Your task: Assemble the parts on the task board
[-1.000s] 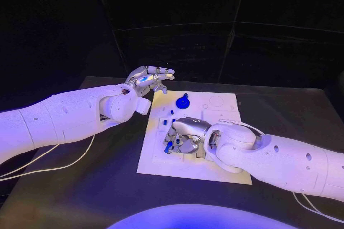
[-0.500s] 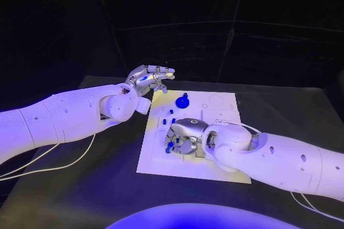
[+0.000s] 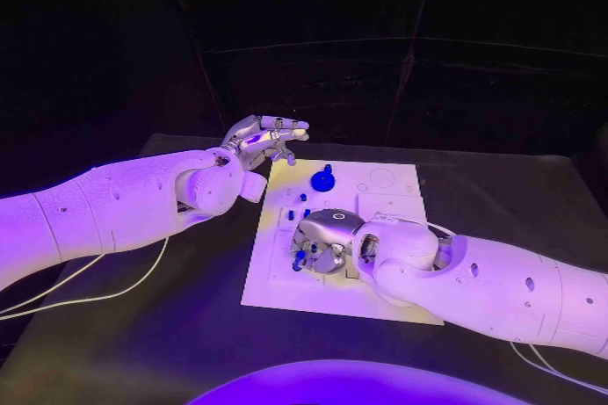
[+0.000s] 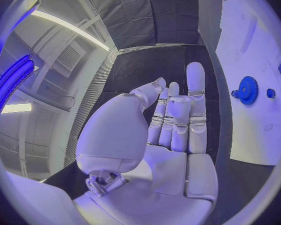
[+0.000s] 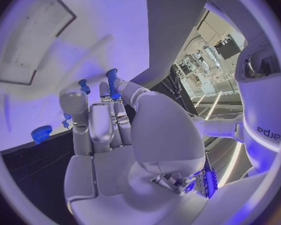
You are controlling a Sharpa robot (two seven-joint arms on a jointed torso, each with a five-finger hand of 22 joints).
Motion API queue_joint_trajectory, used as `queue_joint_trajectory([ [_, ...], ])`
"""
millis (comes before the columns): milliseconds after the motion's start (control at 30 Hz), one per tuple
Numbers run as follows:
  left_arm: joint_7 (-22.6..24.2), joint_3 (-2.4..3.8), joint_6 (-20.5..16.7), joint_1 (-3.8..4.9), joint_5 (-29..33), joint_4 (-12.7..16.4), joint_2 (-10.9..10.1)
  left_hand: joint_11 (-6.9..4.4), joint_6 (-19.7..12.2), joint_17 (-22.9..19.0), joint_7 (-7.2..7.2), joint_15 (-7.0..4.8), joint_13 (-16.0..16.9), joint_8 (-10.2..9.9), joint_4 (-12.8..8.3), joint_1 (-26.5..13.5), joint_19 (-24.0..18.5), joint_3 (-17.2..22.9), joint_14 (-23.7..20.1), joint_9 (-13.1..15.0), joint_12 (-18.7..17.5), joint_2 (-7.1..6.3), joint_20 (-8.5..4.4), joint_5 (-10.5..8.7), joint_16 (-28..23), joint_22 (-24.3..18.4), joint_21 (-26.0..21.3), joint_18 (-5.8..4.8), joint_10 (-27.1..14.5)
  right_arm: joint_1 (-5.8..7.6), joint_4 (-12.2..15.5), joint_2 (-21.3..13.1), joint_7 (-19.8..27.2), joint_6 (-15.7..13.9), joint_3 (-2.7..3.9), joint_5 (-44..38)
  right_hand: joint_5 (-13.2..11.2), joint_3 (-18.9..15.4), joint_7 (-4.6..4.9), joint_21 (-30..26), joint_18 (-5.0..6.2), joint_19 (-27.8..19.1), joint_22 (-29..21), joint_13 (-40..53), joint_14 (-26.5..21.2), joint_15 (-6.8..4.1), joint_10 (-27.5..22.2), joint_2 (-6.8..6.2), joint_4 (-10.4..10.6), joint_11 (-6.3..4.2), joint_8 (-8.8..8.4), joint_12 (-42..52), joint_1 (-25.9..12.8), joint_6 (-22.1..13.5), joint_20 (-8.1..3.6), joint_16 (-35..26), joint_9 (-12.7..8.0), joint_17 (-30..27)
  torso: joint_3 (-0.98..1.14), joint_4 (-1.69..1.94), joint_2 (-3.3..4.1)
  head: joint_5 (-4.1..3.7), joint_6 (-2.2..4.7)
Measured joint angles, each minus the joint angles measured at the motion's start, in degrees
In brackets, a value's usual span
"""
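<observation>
**Operator:** Head view has my right hand [image 3: 327, 240] low over the near-left part of the task board [image 3: 393, 181], fingers curled down around a small blue peg [image 3: 299, 261]. Right wrist view shows a blue peg [image 5: 112, 81] up at the fingertips [image 5: 72, 101], but I cannot tell whether it is actually pinched or just touched.

**Observer:** And your left?

**Operator:** My left hand [image 3: 261, 139] hovers off the far-left corner of the board, above the table, fingers loosely bent and apart, holding nothing. From its wrist view the fingers [image 4: 195, 82] are partly bent and bare, with the blue gear [image 4: 247, 90] lying on the board off to the right of them.

**Observer:** How do you expect those parts to handle?

**Operator:** I judge them light, stiff plastic, likely smooth enough to squirt out of metal fingertips. The pegs [image 3: 290, 216] standing along the left side of the board are thin, so I'd take one by its sides near the top and keep it upright. The gear [image 3: 323, 181] sits at the far middle; I'd grip it by its raised hub rather than the toothed rim.

**Observer:** Fragile?

**Operator:** Probably not, but easy to tip or drop.
</observation>
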Motion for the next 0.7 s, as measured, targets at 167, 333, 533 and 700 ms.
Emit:
queue_joint_trajectory([
  [167, 0.0, 0.00, 0.0, 0.00, 0.0, 0.0, 0.0, 0.00, 0.0, 0.0, 0.00, 0.00, 0.0, 0.0, 0.0, 0.0, 0.0, 0.0, 0.0, 0.0, 0.0, 0.00, 0.00, 0.00, 0.0, 0.0, 0.0, 0.00, 0.0, 0.00, 0.1, 0.5, -0.8, 0.5, 0.00, -1.0, 0.0, 0.0, 0.01, 0.0, 0.00, 0.0, 0.0, 0.0, 0.0, 0.00, 0.0, 0.00, 0.0, 0.00, -0.01, 0.0, 0.0, 0.0, 0.00, 0.0, 0.0, 0.0, 0.02, -0.02, 0.01, 0.02, 0.03],
  [333, 0.0, 0.00, 0.1, 0.00, 0.0, 0.0, 0.0, 0.00, 0.0, 0.0, 0.00, 0.00, 0.0, 0.0, 0.0, 0.0, 0.0, 0.0, 0.0, 0.0, 0.0, 0.00, 0.00, 0.00, 0.0, 0.0, 0.0, 0.00, 0.0, 0.02, 0.3, 0.6, -1.3, 1.1, -0.04, -1.9, -0.3, 0.0, 0.08, 0.0, 0.00, -0.2, 0.0, -0.1, 0.0, 0.00, 0.0, -0.83, 0.0, 0.00, -0.02, -0.6, -0.8, -0.1, 0.21, 0.0, 0.1, 0.0, -0.01, -0.02, 0.01, -0.03, -0.11],
  [533, -0.1, 0.00, 0.1, 0.00, 0.0, 0.0, -0.1, 0.18, -0.2, -0.1, 0.21, 0.00, 0.0, 0.0, 0.0, 0.0, 0.0, 0.0, 0.0, 0.0, 0.0, 0.00, 0.00, 0.00, 0.0, -0.1, 0.0, 0.00, -0.2, 0.06, 0.5, 0.6, -1.4, 1.4, -0.46, -2.1, 0.2, -0.8, 0.47, 0.4, 0.00, -0.3, 0.2, -0.3, -0.2, 0.27, -0.6, -2.39, 0.0, 0.54, -0.61, -1.8, -2.4, -2.3, 0.33, 0.4, -0.3, 0.2, -0.02, -0.03, 0.01, -0.01, -0.22],
  [700, -0.1, 0.00, 0.1, 0.00, 0.0, 0.0, -0.1, 0.20, -0.2, -0.1, 0.21, 0.00, 0.0, 0.0, 0.0, 0.0, 0.0, 0.0, 0.0, 0.0, 0.0, 0.00, 0.00, 0.00, 0.0, -0.1, 0.0, 0.00, -0.2, -0.02, 0.5, 0.6, -1.3, 1.0, -0.53, -2.0, -0.1, -2.2, 0.91, 0.4, 0.00, -0.5, -0.3, -0.3, 0.0, 0.85, -3.2, -3.76, 0.4, 1.38, -0.61, -3.0, -3.8, -5.8, 0.76, 0.4, -0.3, 0.1, -0.01, -0.05, 0.01, -0.01, -0.21],
])
